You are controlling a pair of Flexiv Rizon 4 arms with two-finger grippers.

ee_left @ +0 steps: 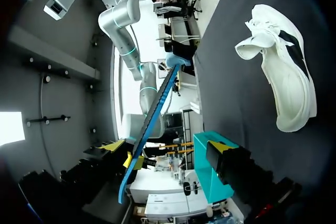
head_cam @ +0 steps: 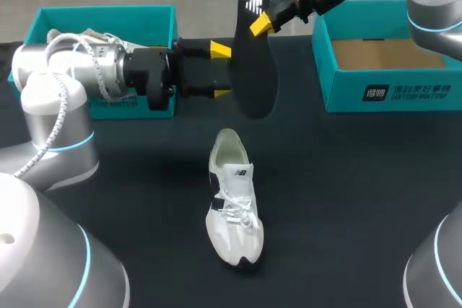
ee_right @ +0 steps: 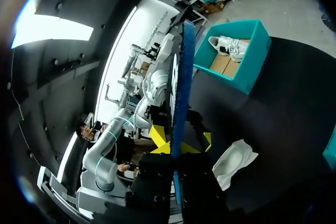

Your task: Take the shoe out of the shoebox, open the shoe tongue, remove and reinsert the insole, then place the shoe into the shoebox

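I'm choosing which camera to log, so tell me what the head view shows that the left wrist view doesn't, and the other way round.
Head view only: the left teal cardboard shoebox with a second white sneaker inside, and the printed face of the long black insole. Left wrist view only: that insole edge-on, its blue side showing, between the yellow tips of the open left gripper. Both: the white lace-up sneaker lying on the black table, the right teal cardboard shoebox, and the right gripper shut on the insole.
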